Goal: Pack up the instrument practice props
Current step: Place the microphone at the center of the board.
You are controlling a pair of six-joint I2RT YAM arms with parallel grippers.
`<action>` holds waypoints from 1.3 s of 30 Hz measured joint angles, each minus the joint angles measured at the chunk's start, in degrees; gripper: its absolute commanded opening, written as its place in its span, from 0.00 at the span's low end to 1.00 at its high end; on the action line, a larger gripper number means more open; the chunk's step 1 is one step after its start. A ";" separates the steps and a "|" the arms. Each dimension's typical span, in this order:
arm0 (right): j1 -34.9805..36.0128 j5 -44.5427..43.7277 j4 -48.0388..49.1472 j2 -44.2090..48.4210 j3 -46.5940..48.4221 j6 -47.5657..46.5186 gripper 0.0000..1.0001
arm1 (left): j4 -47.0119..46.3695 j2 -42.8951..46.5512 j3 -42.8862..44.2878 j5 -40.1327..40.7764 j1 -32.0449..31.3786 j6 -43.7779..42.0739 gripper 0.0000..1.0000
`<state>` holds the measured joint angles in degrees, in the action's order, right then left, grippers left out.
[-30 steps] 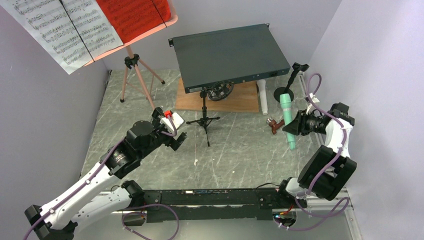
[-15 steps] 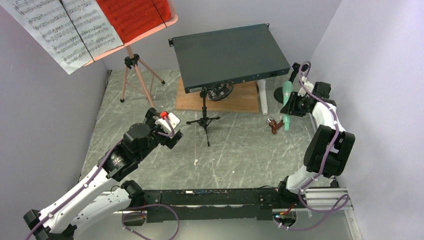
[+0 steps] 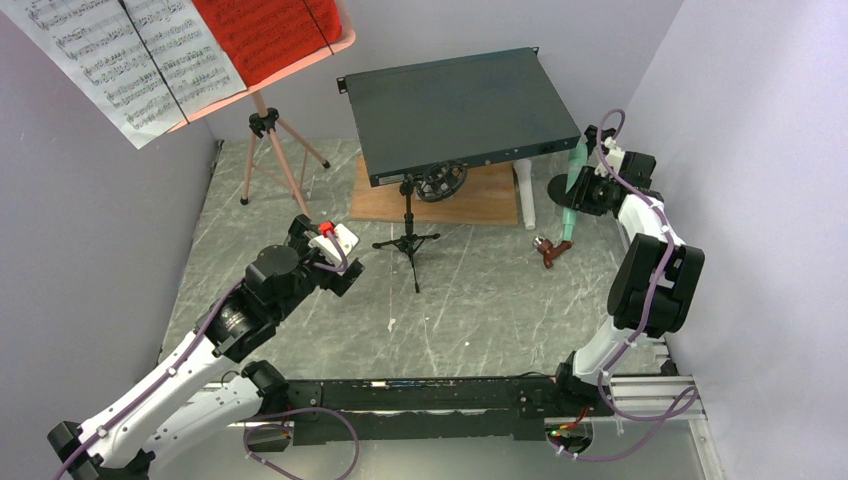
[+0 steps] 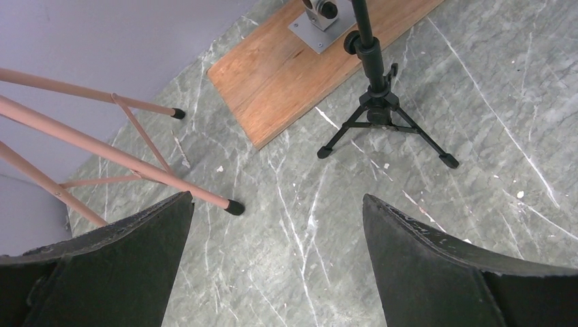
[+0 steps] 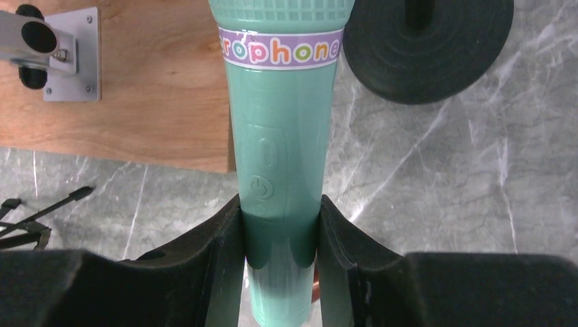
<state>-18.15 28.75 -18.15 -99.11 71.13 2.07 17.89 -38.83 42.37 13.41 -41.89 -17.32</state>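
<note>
My right gripper (image 3: 588,193) (image 5: 279,235) is shut on a mint toy microphone tube (image 5: 283,129) (image 3: 572,170), holding it by its lower body beside the black round base of the mic stand (image 5: 426,48) (image 3: 557,188) at the back right. My left gripper (image 3: 338,262) (image 4: 276,259) is open and empty above the floor, between the salmon-pink music stand's leg (image 4: 136,163) and a small black tripod (image 4: 378,112) (image 3: 408,240). The music stand (image 3: 268,140) carries white pages (image 3: 120,55) and a red page (image 3: 265,35). A white tube (image 3: 526,195) lies by the board.
A dark grey rack-mount box (image 3: 460,105) rests tilted over a wooden board (image 3: 450,205) (image 4: 307,68) (image 5: 157,102) at the back centre. A small brown object (image 3: 548,250) lies on the marble floor. Lavender walls close in on both sides.
My right gripper has carried the mint microphone from the right front towards the back, next to the round base. My left gripper shifted slightly and stays open.
</note>
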 measured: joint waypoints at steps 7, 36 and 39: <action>3.82 -2.71 4.28 -3.52 0.74 0.59 0.22 | 0.00 0.07 0.00 0.00 0.37 0.02 1.00; 5.55 -6.25 5.75 -10.05 2.75 -3.76 0.51 | 0.07 0.11 -0.02 -0.39 1.49 0.13 0.99; 5.55 -6.23 5.75 -10.05 2.75 -4.04 0.51 | 0.07 0.11 -0.02 -0.92 1.49 0.26 1.00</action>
<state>-12.60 22.52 -12.40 -109.16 73.89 -1.98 17.96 -38.72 42.35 12.49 -40.40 -17.06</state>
